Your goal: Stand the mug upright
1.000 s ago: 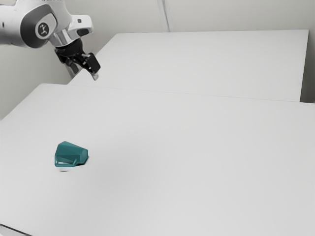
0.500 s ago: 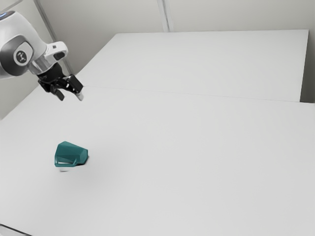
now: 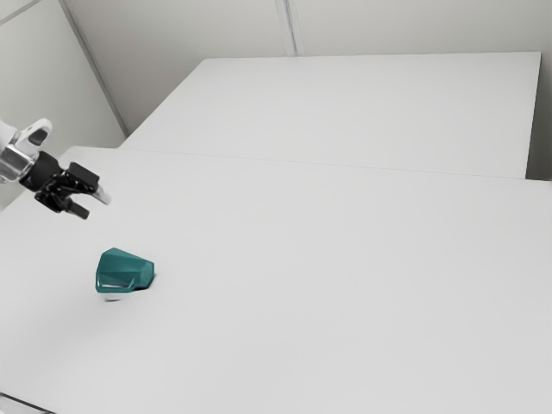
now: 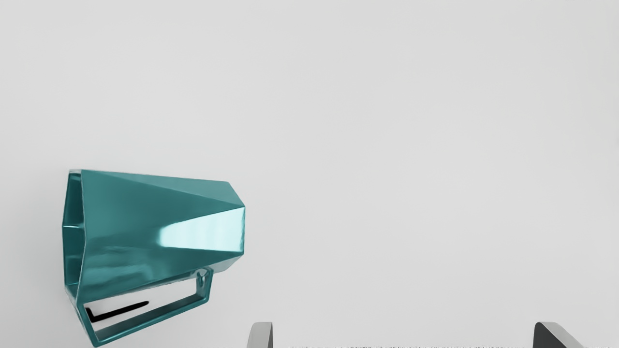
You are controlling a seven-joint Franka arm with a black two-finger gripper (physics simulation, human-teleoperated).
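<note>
You've got the big white table (image 3: 345, 293), take twelve o'clock as the far side in the exterior view; behind it another white surface (image 3: 362, 112), roughly eleven round to three o'clock from the view's middle. Your arm (image 3: 13, 162) comes in from nine o'clock, at the exterior view's left edge. Your black gripper (image 3: 95, 207) is also at nine o'clock, above the table, fingers angled down toward about four. It's open: you can see the fingers (image 4: 261, 336) wide apart in the wrist view, bare white surface showing between the tips. Your teal mug (image 3: 125, 267) is on the table between eight and nine o'clock from the exterior view's middle, about five o'clock from the gripper and apart from it. It's lying on its side, not upright, faceted body, wide mouth (image 4: 73, 241) toward nine, narrower base (image 3: 147, 274) toward three. Handle (image 4: 154, 319) is on the six o'clock side. Wrist view puts the mug outside the gap between your fingers, nearer one than the other, with the base end closer to the gap. Smallest thing you get is a black bent mark (image 4: 121, 311) seen through the handle, can't tell what it is
</note>
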